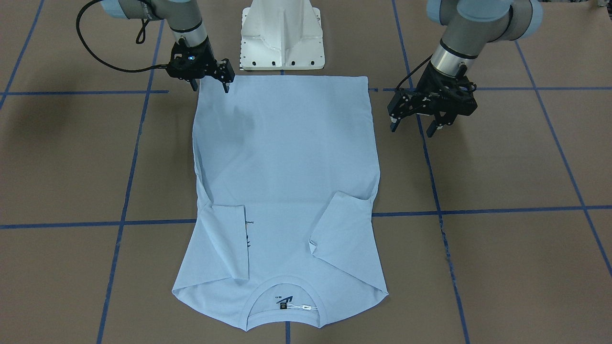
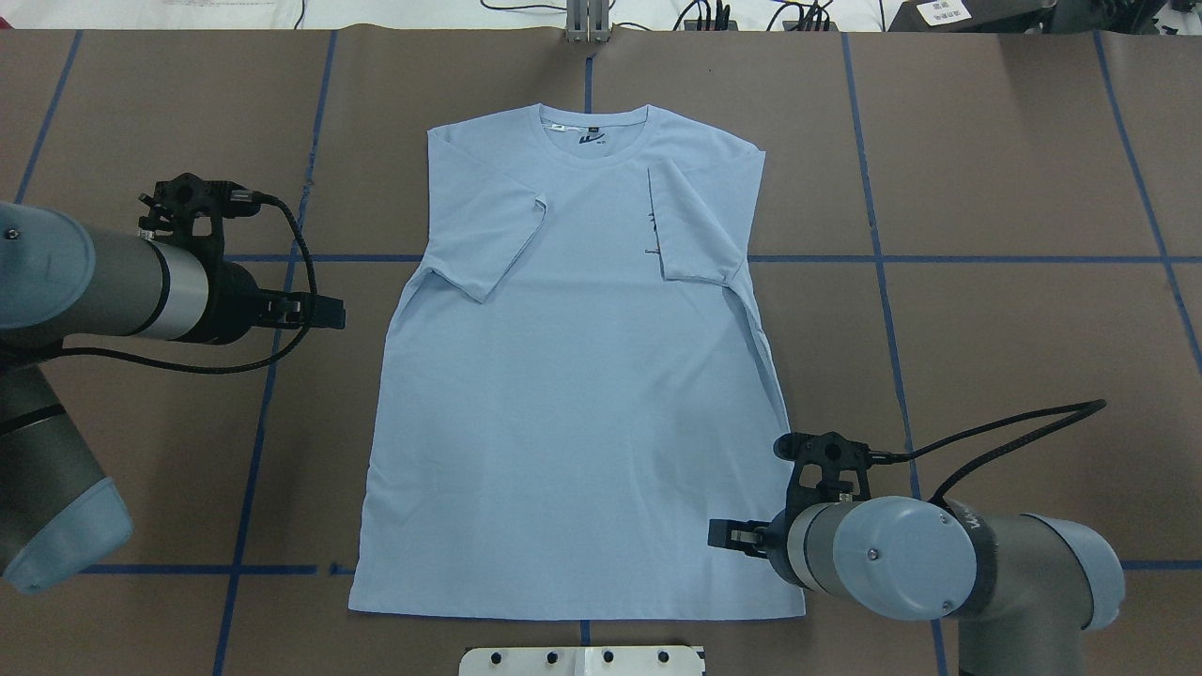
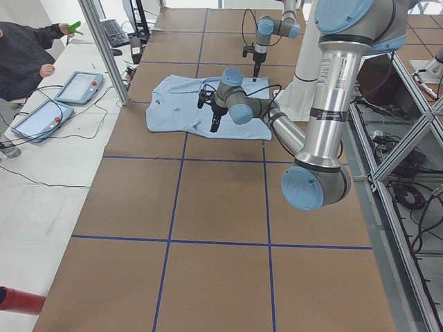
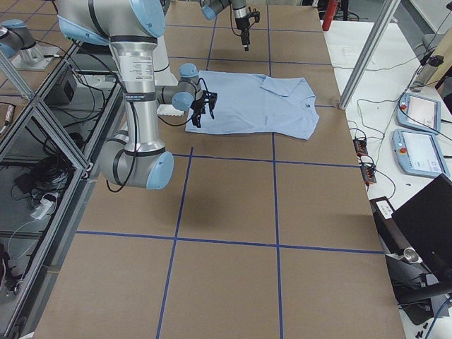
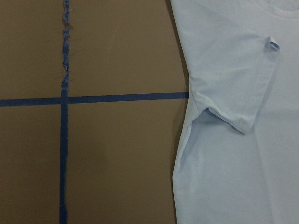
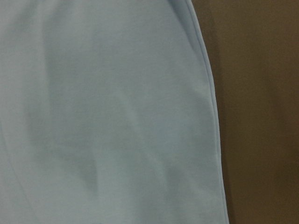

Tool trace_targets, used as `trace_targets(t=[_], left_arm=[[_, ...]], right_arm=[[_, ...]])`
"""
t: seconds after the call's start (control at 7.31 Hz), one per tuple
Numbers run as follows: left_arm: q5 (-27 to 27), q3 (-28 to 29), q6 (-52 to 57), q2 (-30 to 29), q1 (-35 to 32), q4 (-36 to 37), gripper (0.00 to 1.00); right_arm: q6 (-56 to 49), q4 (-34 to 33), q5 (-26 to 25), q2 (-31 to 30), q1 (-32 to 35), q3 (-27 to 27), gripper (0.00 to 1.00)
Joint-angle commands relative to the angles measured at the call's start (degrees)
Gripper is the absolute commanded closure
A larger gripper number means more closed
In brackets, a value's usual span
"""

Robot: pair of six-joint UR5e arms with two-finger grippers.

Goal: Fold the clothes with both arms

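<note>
Exterior front-facing view: the T-shirt (image 1: 282,157) lies flat on the table (image 1: 502,167), chest up, filling the frame's middle. Its collar (image 1: 287,282) is at the bottom and its hem at the top, near the white pedestal base (image 1: 282,38). Both sleeves (image 1: 232,239) are turned in over the body. At upper left the right gripper (image 1: 209,86) stands at a hem corner, jaws wide, one finger over the cloth and one just off it. Whether it touches the cloth I cannot tell. At upper right the left gripper (image 1: 412,126) hangs over bare table beside the shirt's side edge, jaws wide and holding nothing.

Overhead exterior view: the collar is at the top here and the hem at the bottom. The sleeve at upper right half covers the chest print (image 2: 650,225). The body lies full length.

Exterior left and right views: both grippers are small here, and they seem raised above the cloth.

Left wrist-mounted view: a folded sleeve and the side edge at right, with blue tape lines (image 5: 63,100) on brown table at left. No fingers show.

Right wrist-mounted view: cloth on the left, bare table on the right. No fingers show.

As I judge it, the sleeve folds are done. Seizing the hem and carrying it toward the collar is not yet begun.
</note>
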Motion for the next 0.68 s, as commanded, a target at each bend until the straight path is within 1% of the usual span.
trace_targets(t=[0.0, 0.27, 0.41, 0.55], left_arm=[[-0.11, -0.18, 0.05, -0.72, 0.09, -0.03, 0.00], [-0.11, -0.09, 0.05, -1.25, 0.09, -0.03, 0.00], [-0.11, -0.09, 0.05, -1.42, 0.09, -0.03, 0.00], [-0.11, 0.00, 0.05, -1.43, 0.18, -0.03, 0.00]], right_arm=[[0.09, -0.27, 0.73, -1.00, -0.84, -0.16, 0.03], [0.00, -0.27, 1.70, -2.84, -0.84, -0.16, 0.04], [0.08, -0.27, 2.66, -3.20, -0.84, 0.01, 0.14], [0.17, -0.27, 3.10, -3.29, -0.84, 0.10, 0.50]])
